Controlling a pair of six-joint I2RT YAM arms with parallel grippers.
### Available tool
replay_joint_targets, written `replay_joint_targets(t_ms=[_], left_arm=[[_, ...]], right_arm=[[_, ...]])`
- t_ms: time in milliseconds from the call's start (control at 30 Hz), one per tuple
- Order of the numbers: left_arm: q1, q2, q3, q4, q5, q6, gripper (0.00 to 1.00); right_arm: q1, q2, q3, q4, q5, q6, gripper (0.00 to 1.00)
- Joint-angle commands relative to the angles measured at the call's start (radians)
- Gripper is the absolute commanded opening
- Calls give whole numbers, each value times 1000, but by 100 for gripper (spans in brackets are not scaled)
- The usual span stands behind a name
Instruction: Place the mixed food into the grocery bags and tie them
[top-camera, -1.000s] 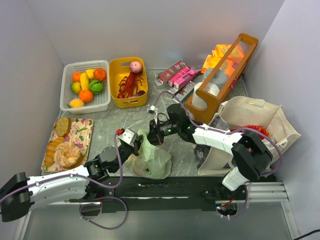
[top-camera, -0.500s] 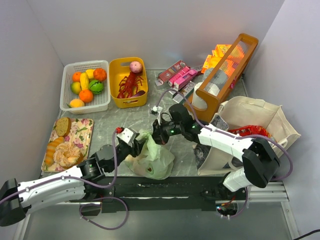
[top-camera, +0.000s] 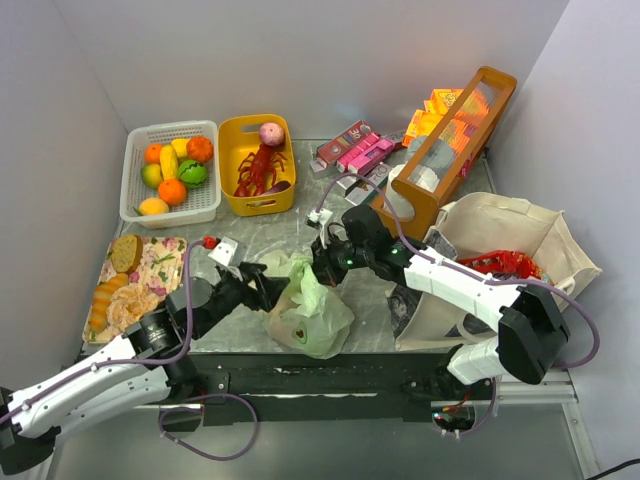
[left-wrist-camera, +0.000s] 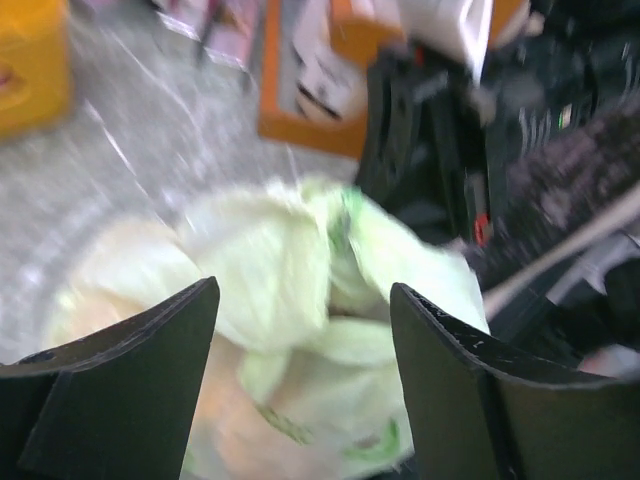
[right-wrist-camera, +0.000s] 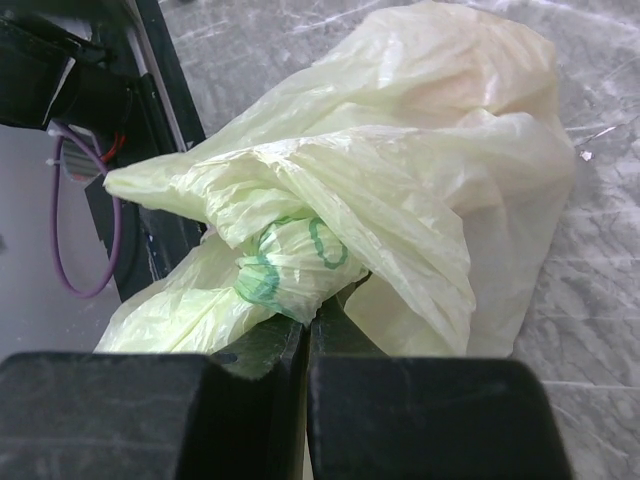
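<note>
Since the earlier frame, the left gripper (top-camera: 268, 290) has been opened and drawn back toward the left, and the pale green plastic bag (top-camera: 308, 312) has been shifted a little to the right on the grey marbled table (top-camera: 215, 258). The left gripper's jaws are now spread wide and nothing is held between them. In the left wrist view the bag is seen ahead, framed by the two dark fingers (left-wrist-camera: 130, 390); whether it is touched by them cannot be told. The right gripper (top-camera: 322, 268) is clenched on the gathered top of the bag, where a twisted fold printed with green loops is pinched between its closed fingers (right-wrist-camera: 260, 350). The bag is found at the near middle of the table, between the two grippers and just left of the beige canvas tote (top-camera: 500, 222). Its plastic is thin, crinkled and translucent, and it is bunched upward toward the right gripper and bulged at the bottom. A warm peach-coloured shade is seen through its lower part, and what lies inside cannot be made out. A flowered tray of bread (top-camera: 160, 268) is seen at the left, well apart from the bag. A white basket of fruit (top-camera: 132, 175), a yellow basket (top-camera: 228, 160) and a wooden crate (top-camera: 452, 150) are set along the far side.
</note>
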Motion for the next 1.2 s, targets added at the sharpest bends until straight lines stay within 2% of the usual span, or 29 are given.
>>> replay_joint_targets(t_ms=[0, 133, 333, 533, 600, 633, 700, 733, 767, 933, 1167], left_arm=[[21, -43, -56, -84, 162, -194, 75], [23, -66, -90, -121, 191, -258, 75], [32, -51, -136, -107, 133, -257, 74], [87, 36, -131, 14, 143, -206, 61], [121, 82, -139, 72, 185, -200, 50], [138, 102, -143, 85, 200, -197, 39], [147, 115, -150, 145, 205, -196, 24], [152, 116, -148, 143, 188, -199, 7], [153, 110, -145, 140, 168, -197, 1], [196, 15, -144, 62, 108, -196, 1], [245, 41, -104, -30, 134, -160, 1]], right_arm=[[-5, -33, 51, -1, 10, -19, 0], [-5, -39, 52, 11, -1, -13, 0], [-5, -42, 56, 16, -13, -9, 0], [-5, -48, 51, 14, -16, -6, 0], [-5, -53, 49, 10, -16, -7, 0], [-7, -55, 49, 5, -13, -7, 0], [-5, -62, 54, -5, 4, -13, 0], [-5, -67, 57, -31, 13, -18, 0], [-5, -74, 60, -47, 49, -27, 0], [-5, -119, 97, -169, 197, -67, 0], [-5, -157, 151, -321, 433, -142, 0]])
